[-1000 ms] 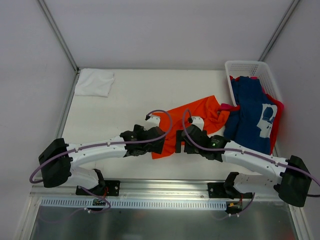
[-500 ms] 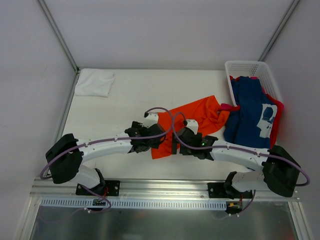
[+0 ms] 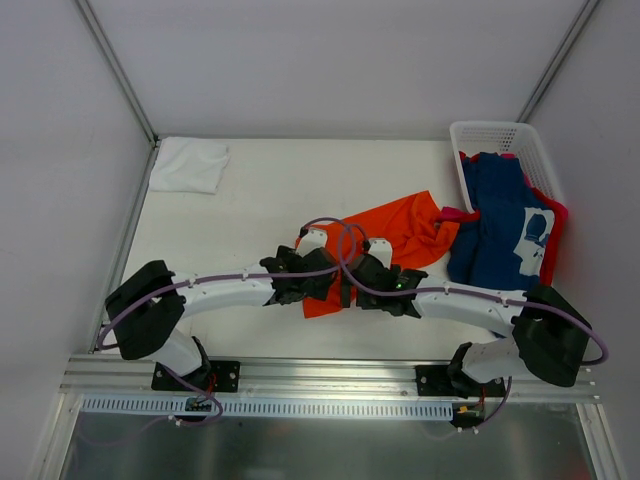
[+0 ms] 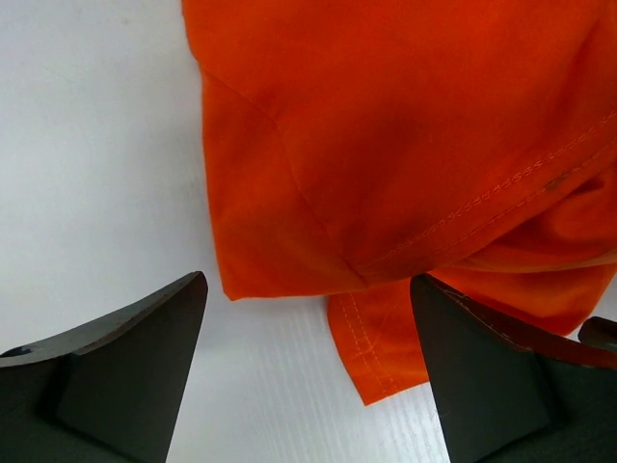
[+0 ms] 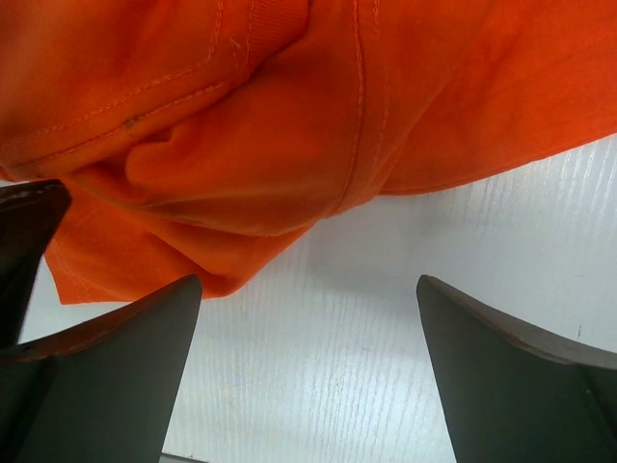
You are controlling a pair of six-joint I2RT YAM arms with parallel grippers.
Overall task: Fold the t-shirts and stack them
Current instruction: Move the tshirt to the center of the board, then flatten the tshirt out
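Both pincers sit low at the near corner of the orange t-shirt [image 3: 395, 232]. The left pincer [image 4: 307, 289] has its jaws wide apart, the shirt's stitched hem corner lying between them, nothing pinched. The right pincer [image 5: 308, 289] gapes just as wide over a bunched edge of the same cloth and grips nothing. The white table [image 3: 250, 200] carries everything. The orange shirt sprawls crumpled near its middle, its far right end meeting the pink-red t-shirt [image 3: 556, 225]. That one and the navy t-shirt [image 3: 505, 225] spill out of the white lattice basket [image 3: 490, 135] at the far right. A white t-shirt [image 3: 188, 165] lies in the far left corner, well apart.
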